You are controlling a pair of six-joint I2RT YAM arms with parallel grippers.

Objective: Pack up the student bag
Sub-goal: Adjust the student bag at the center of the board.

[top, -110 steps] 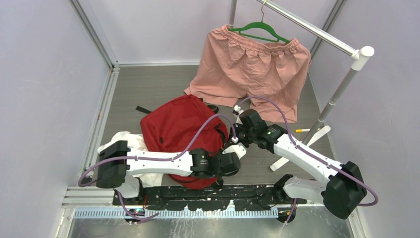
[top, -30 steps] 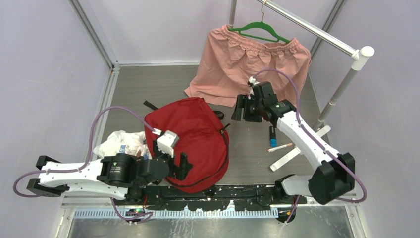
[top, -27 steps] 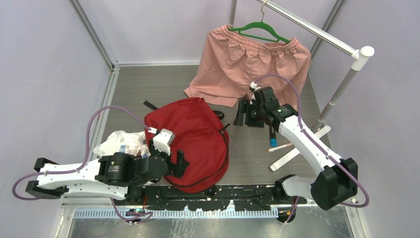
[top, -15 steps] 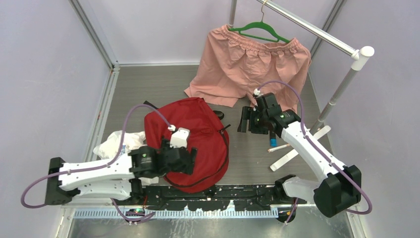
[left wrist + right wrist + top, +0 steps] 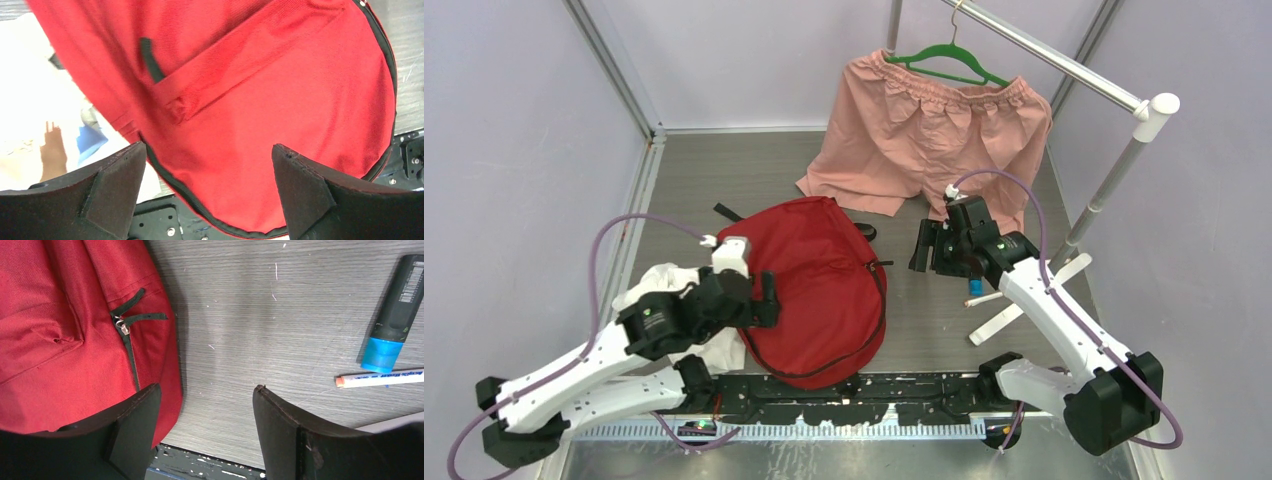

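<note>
student bag: 1, red, lying flat on the table, left of centre, near the arm bases
top view, left gripper: over the bag's left edge, jaws spread wide, holding nothing
top view, right gripper: above bare table just right of the bag, jaws spread, holding nothing
top view, pink shorts: 1 pair on 1 green hanger, hung from a metal rail, hems resting on the table behind the bag
top view, white plastic bag: 1, crumpled, touching the student bag's left side
top view, table: grey wood-grain boards
top view, walls: pale lilac, closing in 3 sides, with metal posts at the corners
left wrist view, fingers: 2, black, far apart, with red fabric filling the gap below them
left wrist view, bag: 1 front pocket seam, 1 black strip above it, black zip along the lower edge; the white plastic bag shows at the left
right wrist view, fingers: 2, apart, bare scratched table between them
right wrist view, bag: its edge at the left, with black zip tabs
right wrist view, highlighter: 1, dark body, blue end, at the right
right wrist view, white pen: 1, orange tip, just beside the highlighter's blue end
</note>
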